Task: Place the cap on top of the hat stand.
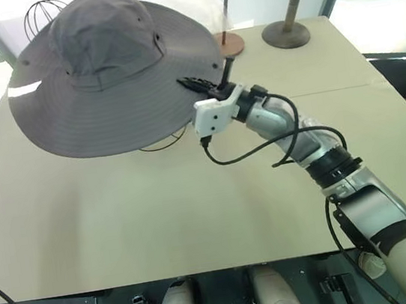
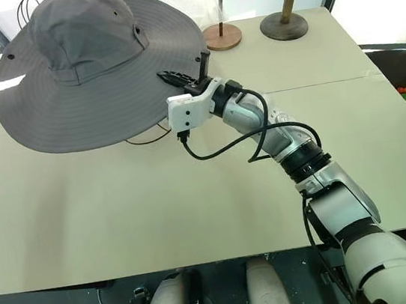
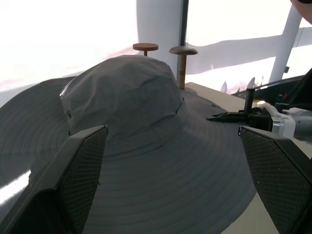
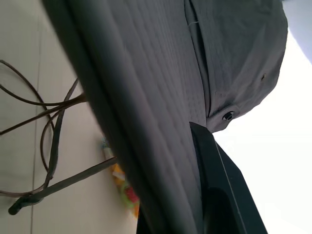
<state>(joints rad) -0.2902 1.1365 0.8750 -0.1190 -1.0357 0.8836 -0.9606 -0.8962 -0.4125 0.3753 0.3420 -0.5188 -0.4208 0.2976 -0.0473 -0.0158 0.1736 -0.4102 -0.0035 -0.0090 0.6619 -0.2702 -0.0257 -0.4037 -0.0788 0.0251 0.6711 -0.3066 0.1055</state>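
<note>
1. The table (image 1: pixel 160 226) carries everything.
2. The cap (image 1: pixel 111 66) sits on the hat stand (image 1: pixel 162 141), whose wire base peeks out beneath; it looks soft, light and floppy, best held at the brim.
3. The right gripper (image 1: pixel 205 85) pinches the brim edge, jaws closed.
4. The left gripper (image 3: pixel 170 180) hovers near the cap, jaws spread wide and empty.

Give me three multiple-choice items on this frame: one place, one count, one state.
1. Where is the cap?
A. flat on the table
B. raised over dark wire, brim off the table
C. on the wooden stand

2. How many wooden stands are behind it?
A. two
B. none
C. four

3. Right end effector is:
A. wide open, clear of the cap
B. shut on the cap's brim
C. holding a wooden stand

Answers: 1 B, wire shows under the lifted brim; 2 A, one by another; 3 B, fingers clamp the brim edge.
</note>
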